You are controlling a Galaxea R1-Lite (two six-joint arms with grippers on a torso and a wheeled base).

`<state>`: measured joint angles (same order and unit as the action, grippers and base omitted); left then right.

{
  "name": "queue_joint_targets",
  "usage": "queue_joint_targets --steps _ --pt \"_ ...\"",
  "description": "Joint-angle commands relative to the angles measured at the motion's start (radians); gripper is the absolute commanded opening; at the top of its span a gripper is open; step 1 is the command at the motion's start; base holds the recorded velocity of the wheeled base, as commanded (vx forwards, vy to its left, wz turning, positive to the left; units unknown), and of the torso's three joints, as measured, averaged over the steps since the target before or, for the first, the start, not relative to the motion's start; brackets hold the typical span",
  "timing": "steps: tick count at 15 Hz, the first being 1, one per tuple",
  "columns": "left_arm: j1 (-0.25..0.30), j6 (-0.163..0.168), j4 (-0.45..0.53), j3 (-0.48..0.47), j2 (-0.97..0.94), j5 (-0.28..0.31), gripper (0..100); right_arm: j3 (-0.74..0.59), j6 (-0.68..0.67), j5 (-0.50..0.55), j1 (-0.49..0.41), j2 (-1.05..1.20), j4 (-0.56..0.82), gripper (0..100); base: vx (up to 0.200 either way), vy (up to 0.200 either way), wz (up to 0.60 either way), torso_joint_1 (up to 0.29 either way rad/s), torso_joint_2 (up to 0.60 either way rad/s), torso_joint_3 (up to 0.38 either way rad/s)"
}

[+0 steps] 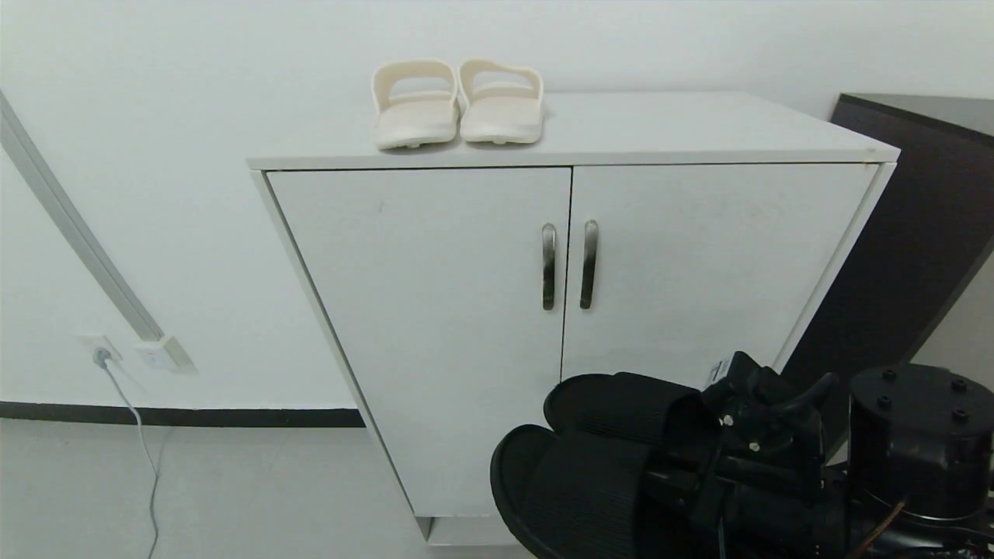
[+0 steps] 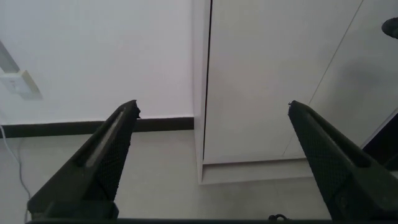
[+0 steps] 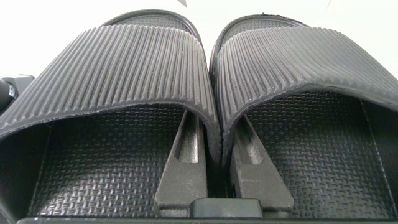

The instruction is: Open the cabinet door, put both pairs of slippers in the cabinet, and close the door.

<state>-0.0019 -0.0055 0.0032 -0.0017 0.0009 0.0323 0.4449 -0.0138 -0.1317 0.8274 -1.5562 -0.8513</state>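
Because the right gripper point(image 3: 214, 121) pinches the black slippers point(image 1: 590, 458) together low before the shut cabinet point(image 1: 419, 326), with the cream slippers point(image 1: 458, 105) on top, the wide-spread left gripper point(image 2: 214, 107) must pull a handle point(image 1: 549, 266), whose swinging door could strike the held pair.

Two pairs at one cabinet.
One pair of slippers point(image 1: 458, 105) sits on the cabinet point(image 1: 419, 326) top, left of centre; the second pair point(image 1: 598, 450) hangs low before the right door point(image 1: 714, 264), clamped by the right gripper point(image 3: 214, 124).
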Motion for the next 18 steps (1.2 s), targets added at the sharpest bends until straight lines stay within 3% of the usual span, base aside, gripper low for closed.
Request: queue_joint_targets --steps 1,6,13,15,16,17,18 --pt "0.0 -0.001 0.0 0.0 0.001 0.0 100 -0.002 0.0 0.0 0.002 0.002 0.0 0 0.0 0.0 0.0 -0.032 0.45 0.383" --pt "-0.001 0.001 0.001 -0.001 0.004 0.001 100 -0.011 0.0 0.0 0.002 -0.001 -0.017 0 0.0 0.0 0.0 -0.019 0.35 0.329" --pt "-0.001 0.019 -0.002 -0.006 0.054 0.0 100 -0.022 0.0 0.001 0.004 -0.002 -0.017 0 0.0 0.0 0.0 0.0 0.02 0.02" --pt "-0.001 0.001 -0.009 -0.093 0.056 -0.002 100 -0.028 0.003 0.001 0.004 -0.002 -0.025 0 0.0 0.0 0.0 0.0 0.0 0.0" --pt "-0.001 0.016 0.004 -0.167 0.065 0.011 100 -0.045 0.026 0.0 0.007 -0.002 -0.035 0 0.0 0.0 0.0 0.0 0.0 0.0" --pt "-0.001 0.062 0.004 -0.17 0.136 0.032 100 -0.046 0.034 0.0 0.007 -0.004 -0.046 0 0.0 0.0 0.0 0.0 0.0 0.0" --pt "-0.004 0.067 0.001 -0.167 0.217 0.06 100 -0.048 0.032 0.003 0.007 -0.002 -0.057 0 0.0 0.0 0.0 0.0 0.0 0.0"
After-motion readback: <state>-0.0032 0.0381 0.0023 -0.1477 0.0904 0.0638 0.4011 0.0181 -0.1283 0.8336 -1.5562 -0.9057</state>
